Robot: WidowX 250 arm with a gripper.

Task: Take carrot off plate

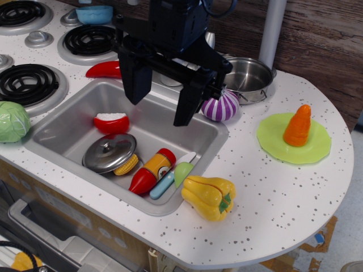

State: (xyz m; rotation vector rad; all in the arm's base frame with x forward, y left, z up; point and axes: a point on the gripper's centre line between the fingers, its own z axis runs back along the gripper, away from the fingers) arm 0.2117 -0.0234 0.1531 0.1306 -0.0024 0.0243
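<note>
The orange carrot (298, 126) stands on the lime-green plate (272, 143) at the right of the counter. My gripper (160, 96) is black, open and empty, with its two fingers pointing down above the sink. It hangs well to the left of the plate, with the purple onion (220, 107) between them. Nothing is held.
The grey sink (68, 126) holds a red bowl (112, 123), a steel lid (109, 153), corn, a ketchup bottle (152, 170) and a knife. A yellow bell pepper (209, 196) lies at its front corner. A steel pot (247, 79), a red chili (105, 69), burners and a cabbage (11, 121) are around.
</note>
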